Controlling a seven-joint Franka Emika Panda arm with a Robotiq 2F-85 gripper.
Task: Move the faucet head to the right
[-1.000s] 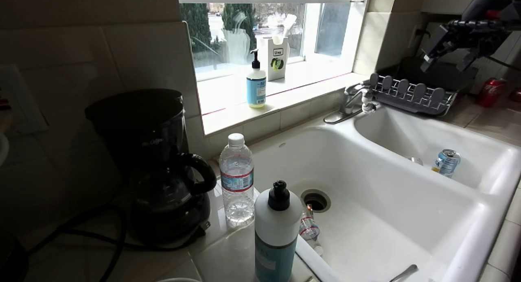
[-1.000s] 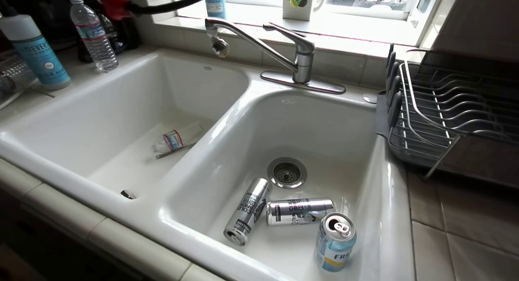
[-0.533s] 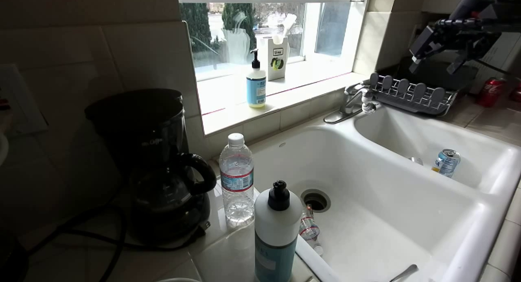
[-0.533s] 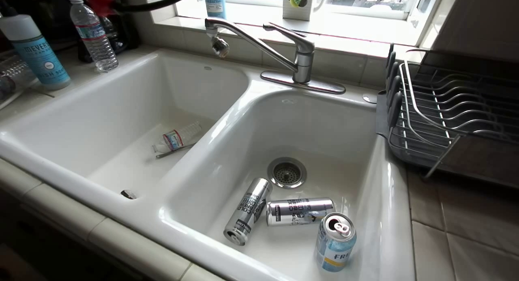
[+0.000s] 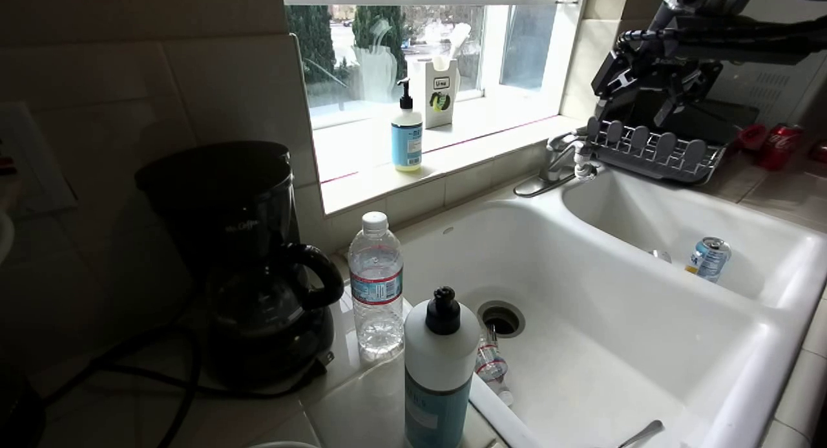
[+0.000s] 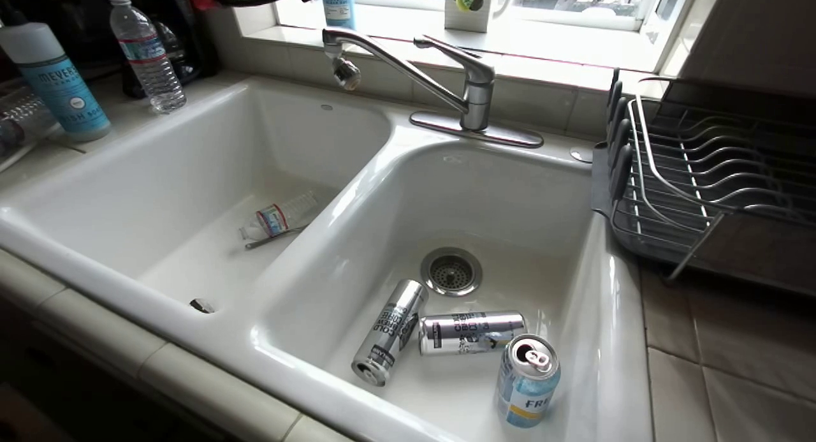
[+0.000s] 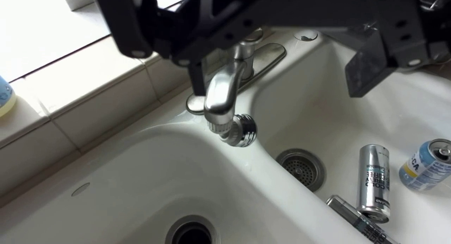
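The chrome faucet head (image 5: 561, 156) stands at the back of the sink between the two basins. In an exterior view its long spout (image 6: 398, 66) points left, over the left basin, with a small lever on its base. In the wrist view the spout (image 7: 221, 96) comes toward the camera, beside the left finger (image 7: 197, 78). My gripper (image 7: 282, 80) is wide open and holds nothing. In an exterior view my gripper (image 5: 632, 112) is in the air, in line with the dish rack and above tap height. I cannot tell whether the left finger touches the spout.
A dark wire dish rack (image 6: 701, 168) stands right of the sink. Several cans, such as a blue can (image 6: 528, 381), lie or stand in the right basin. A plastic bottle (image 6: 280, 217) lies in the left basin. A soap bottle (image 5: 407, 138) stands on the windowsill.
My gripper has moved left and slightly down in an exterior view, staying open. The red part and black cable have shifted at the top of an exterior view. The faucet head looks unmoved.
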